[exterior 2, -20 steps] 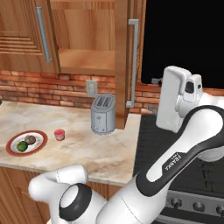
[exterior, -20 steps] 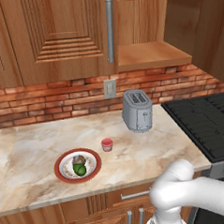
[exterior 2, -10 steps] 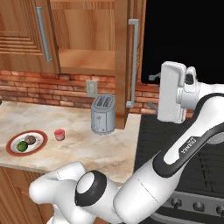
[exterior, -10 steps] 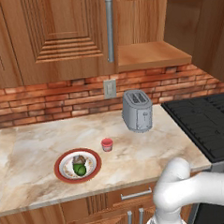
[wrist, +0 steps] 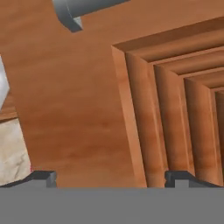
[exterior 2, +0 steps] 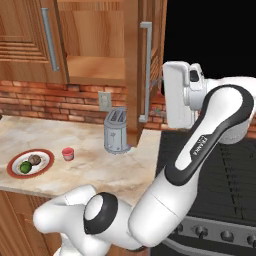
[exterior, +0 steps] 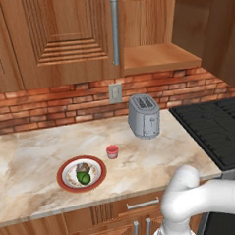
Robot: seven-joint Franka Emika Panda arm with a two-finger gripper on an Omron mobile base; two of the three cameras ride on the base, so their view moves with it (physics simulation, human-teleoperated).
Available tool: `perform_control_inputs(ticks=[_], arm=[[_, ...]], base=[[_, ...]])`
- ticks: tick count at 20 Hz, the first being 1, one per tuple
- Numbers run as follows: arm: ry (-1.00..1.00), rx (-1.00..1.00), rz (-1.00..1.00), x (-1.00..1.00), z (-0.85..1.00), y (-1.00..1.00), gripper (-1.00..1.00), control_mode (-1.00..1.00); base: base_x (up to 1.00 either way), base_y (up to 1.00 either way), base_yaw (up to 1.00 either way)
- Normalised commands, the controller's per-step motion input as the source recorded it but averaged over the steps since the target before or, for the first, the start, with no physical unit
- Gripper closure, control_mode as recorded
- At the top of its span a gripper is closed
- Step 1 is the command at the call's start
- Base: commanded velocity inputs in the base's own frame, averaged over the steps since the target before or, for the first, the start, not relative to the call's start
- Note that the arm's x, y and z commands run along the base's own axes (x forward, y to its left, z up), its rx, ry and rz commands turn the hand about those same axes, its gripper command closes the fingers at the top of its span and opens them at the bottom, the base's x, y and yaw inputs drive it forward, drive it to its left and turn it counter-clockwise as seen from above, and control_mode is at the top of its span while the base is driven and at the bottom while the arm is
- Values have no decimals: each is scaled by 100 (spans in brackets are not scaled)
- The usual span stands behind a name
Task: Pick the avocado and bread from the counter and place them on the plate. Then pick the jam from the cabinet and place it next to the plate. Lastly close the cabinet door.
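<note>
Claw [wrist: 109, 177] hanging wide open, empty, facing the swung-out cabinet door [exterior 2: 155, 60] near its silver handle [exterior 2: 145, 70], avocado [exterior: 83, 177] and bread [exterior: 83, 167] sitting on the plate [exterior: 65, 167], jam [exterior: 112, 151] standing just beside it on the table [exterior: 156, 156], toaster [exterior: 143, 116] behind.

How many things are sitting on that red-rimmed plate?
2: a dark-green avocado on the near side of the plate and a brown chunk of bread just behind it, toward the wall.

Red brick backsplash [exterior: 50, 106] with a wall outlet [exterior: 115, 93], silver toaster [exterior: 143, 116] near the tabletop's back edge, black stove [exterior: 216, 130] on the right.
</note>
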Motion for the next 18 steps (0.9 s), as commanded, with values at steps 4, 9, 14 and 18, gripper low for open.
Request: perform_control_inputs(ticks=[4, 9, 14, 18], arm=[[0, 0, 0, 21, 0, 69, -100, -100], [0, 0, -6, 26, 2, 75, -100, -100], [-9, -7, -12, 64, 0, 80, -100, -100], [-11, -10, -17, 94, 0, 90, -100, -100]], base=[[0, 0, 0], [0, 0, 0], [0, 0, 0], [0, 0, 0]])
